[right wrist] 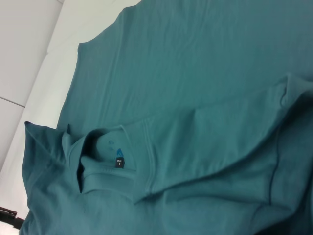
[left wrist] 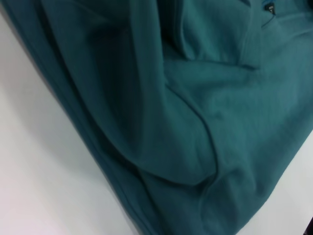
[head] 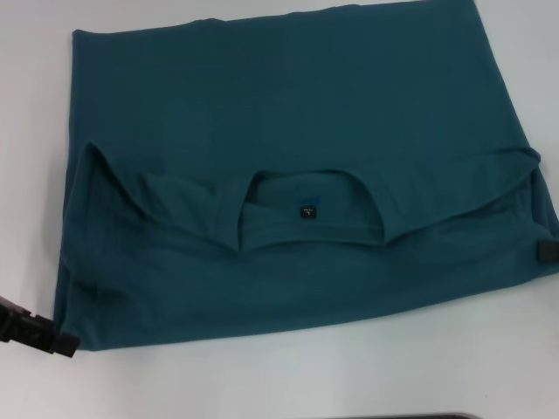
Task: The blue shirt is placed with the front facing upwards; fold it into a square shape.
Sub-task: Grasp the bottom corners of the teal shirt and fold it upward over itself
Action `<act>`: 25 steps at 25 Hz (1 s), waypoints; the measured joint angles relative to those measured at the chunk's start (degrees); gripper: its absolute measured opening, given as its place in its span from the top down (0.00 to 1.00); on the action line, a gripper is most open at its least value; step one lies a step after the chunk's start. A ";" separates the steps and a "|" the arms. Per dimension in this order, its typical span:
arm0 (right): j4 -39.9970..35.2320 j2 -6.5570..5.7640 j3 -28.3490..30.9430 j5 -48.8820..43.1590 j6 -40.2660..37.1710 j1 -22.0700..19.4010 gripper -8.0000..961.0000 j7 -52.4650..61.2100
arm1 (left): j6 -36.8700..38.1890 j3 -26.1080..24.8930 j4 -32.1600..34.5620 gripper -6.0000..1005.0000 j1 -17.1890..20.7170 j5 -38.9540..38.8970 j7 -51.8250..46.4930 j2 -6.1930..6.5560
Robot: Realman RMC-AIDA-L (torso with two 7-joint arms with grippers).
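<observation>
Blue shirt [head: 297, 175] folded, left claw [head: 63, 340] at near-left corner, grip unclear

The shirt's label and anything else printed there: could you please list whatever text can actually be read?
"L": on the small black neck label inside the collar of the blue shirt; a smaller line next to it is too blurred to read.
No chest lettering shows in any view.

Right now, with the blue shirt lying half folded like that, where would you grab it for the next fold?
Probably the two near corners of the blue shirt, coming in from its left and right sides, where the left gripper and right gripper sit. The layered edges there look thick enough to pinch.
</observation>
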 joint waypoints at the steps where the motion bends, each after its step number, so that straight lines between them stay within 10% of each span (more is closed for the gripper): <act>1: 0.00 0.00 0.00 -0.03 0.00 0.04 0.96 0.00 | -0.28 0.03 0.45 0.35 -0.29 0.34 -0.11 0.05; 25: 0.00 -0.14 0.00 -0.19 -0.05 0.14 0.96 0.40 | 0.20 3.63 0.77 0.27 -3.48 0.63 -0.66 -1.05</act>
